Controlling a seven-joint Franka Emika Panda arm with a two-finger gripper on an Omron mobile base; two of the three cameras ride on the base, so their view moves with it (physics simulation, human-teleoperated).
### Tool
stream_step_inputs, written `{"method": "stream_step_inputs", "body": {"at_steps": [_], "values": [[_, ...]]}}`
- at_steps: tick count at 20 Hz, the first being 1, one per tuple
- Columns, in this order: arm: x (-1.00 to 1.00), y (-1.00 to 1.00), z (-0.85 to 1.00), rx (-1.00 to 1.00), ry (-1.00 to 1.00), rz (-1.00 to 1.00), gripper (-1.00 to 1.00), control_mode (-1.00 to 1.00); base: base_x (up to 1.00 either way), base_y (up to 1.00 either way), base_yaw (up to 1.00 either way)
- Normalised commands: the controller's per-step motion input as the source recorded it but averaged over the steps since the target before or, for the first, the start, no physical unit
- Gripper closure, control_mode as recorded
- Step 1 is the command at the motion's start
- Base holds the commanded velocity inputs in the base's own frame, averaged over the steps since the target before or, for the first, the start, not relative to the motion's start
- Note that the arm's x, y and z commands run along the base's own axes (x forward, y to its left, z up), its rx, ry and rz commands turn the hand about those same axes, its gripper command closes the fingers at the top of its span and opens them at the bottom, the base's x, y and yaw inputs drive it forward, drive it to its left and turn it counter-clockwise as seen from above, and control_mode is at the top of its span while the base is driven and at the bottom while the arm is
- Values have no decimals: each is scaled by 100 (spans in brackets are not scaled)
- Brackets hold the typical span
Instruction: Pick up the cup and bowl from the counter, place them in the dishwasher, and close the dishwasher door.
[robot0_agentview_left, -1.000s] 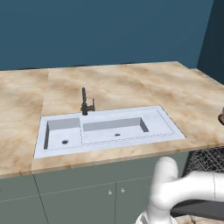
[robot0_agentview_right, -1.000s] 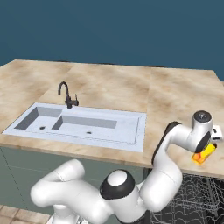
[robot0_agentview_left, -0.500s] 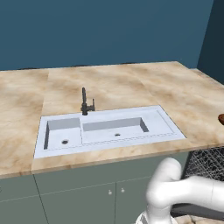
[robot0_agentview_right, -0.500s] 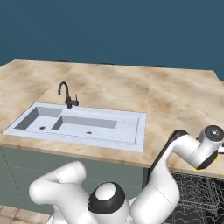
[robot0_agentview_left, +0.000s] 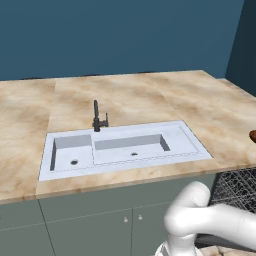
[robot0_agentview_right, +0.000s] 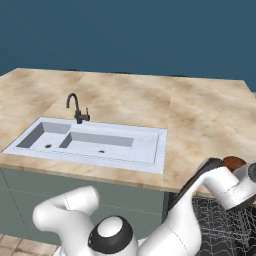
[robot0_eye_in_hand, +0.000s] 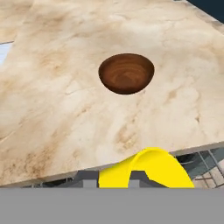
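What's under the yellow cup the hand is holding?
The cup hangs past the counter edge, with dishwasher rack wires showing at its side. Directly beneath is hidden by the cup.

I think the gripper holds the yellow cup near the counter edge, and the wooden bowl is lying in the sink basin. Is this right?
Not quite. The bowl is not in the sink; it sits on the bare counter, as the hand view shows. The rest holds: the gripper is shut on the yellow cup near the counter edge.
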Motion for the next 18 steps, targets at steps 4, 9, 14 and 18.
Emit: {"method": "stream_step_inputs", "body": {"at_steps": [4, 9, 14, 18], "values": [[-38, 0, -15, 17, -6, -19, 100, -100, 0, 0, 0], [-11, 0, -32, 15, -1, -21, 100, -100, 0, 0, 0], [0, 0, -48, 15, 0, -15, 100, -100, 0, 0, 0], [0, 0, -55, 18, 0, -8, 100, -100, 0, 0, 0]]}}
